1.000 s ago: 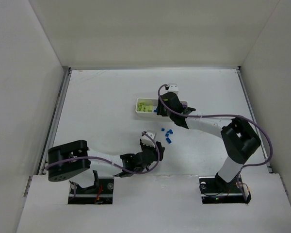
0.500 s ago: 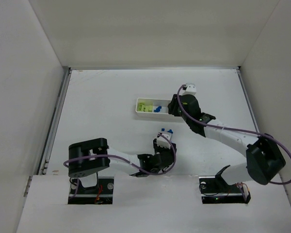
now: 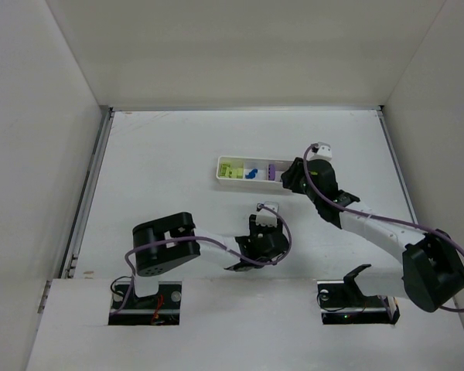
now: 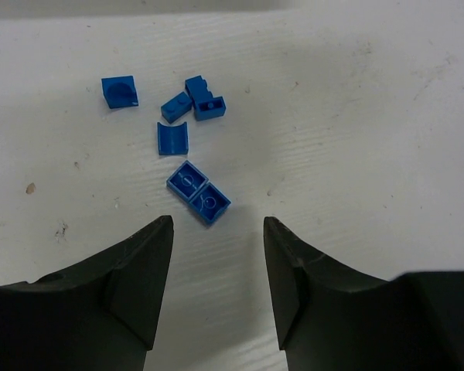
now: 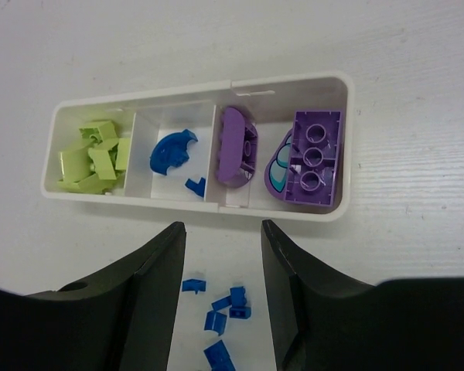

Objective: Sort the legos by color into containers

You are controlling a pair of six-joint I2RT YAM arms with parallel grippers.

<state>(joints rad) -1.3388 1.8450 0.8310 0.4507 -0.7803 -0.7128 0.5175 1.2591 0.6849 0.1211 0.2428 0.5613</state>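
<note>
Positions have changed: my right tool [image 5: 220, 229] has swung clear of the tray [image 5: 139, 199], open and empty, and my left tool [image 4: 216, 224], also open, now hangs over the loose blue legos [image 4: 199, 192] on the table [image 4: 371, 116], so picking them up looks next

We see the long white plastic tray [image 5: 139, 199]: lime-green bricks [image 5: 93, 158] leftmost, blue pieces [image 5: 172, 151] next, purple bricks [image 5: 313, 158] rightward. Loose blue bricks [image 5: 224, 313] lie on the worktop [image 5: 417, 255] between our left hand's parted fingers.
</note>
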